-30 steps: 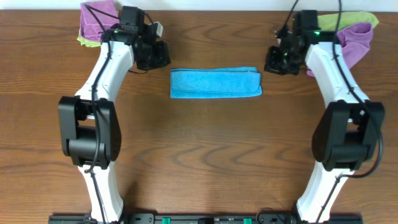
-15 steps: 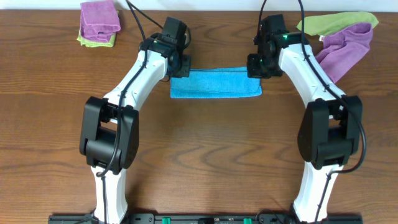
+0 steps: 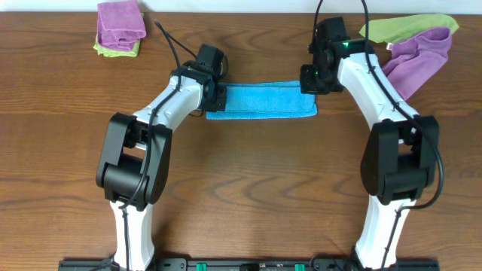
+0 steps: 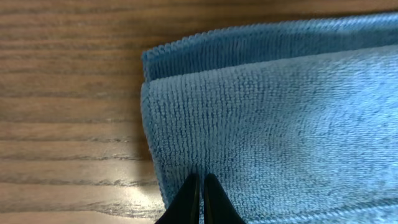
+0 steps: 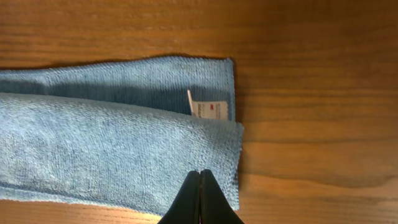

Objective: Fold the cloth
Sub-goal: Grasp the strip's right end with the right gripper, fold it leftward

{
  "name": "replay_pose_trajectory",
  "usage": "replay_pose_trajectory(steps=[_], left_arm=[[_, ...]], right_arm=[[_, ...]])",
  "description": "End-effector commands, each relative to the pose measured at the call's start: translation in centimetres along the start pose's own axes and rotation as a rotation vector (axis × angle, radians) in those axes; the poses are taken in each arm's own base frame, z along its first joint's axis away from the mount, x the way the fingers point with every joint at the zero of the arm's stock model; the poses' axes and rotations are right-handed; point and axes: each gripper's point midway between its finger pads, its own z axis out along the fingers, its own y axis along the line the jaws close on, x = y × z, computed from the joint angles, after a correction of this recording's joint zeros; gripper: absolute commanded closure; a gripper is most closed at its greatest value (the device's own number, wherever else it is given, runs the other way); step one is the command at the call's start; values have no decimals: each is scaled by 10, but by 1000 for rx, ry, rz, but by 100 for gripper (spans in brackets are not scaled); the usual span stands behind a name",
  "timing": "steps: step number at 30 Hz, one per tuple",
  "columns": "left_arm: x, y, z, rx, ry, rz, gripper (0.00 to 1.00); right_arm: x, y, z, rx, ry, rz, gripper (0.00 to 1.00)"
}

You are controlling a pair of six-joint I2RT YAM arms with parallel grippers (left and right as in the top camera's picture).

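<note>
– Left gripper (image 4: 200,186): fingers pressed together, nothing seen between them, tip just over the cloth (image 3: 263,100) at its near short end. From there the strip runs away toward the other arm.
– And the right gripper (image 5: 200,182)?
– Closed likewise, over the opposite short end, white tag (image 5: 210,109) just ahead of it. Each arm is nearest its own end.
– Anything in the way?
– I'd say not. The purple cloths (image 3: 120,19) and lime-green cloths (image 3: 407,28) lie beyond both grippers, well apart.
</note>
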Motion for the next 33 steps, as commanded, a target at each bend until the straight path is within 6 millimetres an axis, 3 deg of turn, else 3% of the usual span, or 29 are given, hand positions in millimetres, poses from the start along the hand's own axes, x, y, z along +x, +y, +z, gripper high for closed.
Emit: replay_pose_trajectory(steps=[1, 8, 16, 18, 20, 21, 23, 29, 33], left_arm=[[6, 2, 5, 2, 5, -10, 94], [12, 3, 12, 3, 1, -25, 94], [20, 2, 23, 9, 34, -25, 94], [21, 0, 24, 19, 37, -27, 94], [21, 0, 24, 19, 37, -27, 94], [21, 0, 24, 19, 38, -27, 94], [21, 0, 24, 21, 41, -28, 94], [22, -2, 24, 29, 44, -26, 94], [23, -4, 24, 39, 47, -26, 94]], right_arm=[[1, -10, 2, -1, 13, 10, 98], [2, -19, -1, -71, 34, 59, 99], [2, -44, -7, -188, 47, 93, 98], [2, -47, -12, -269, 47, 85, 60], [1, -46, -19, -371, 37, 71, 50], [1, -47, -21, -404, 34, 74, 37], [1, -50, -24, -450, 27, 84, 21], [18, -39, -16, -593, 40, 79, 4], [24, -27, -8, -690, 25, 82, 4]])
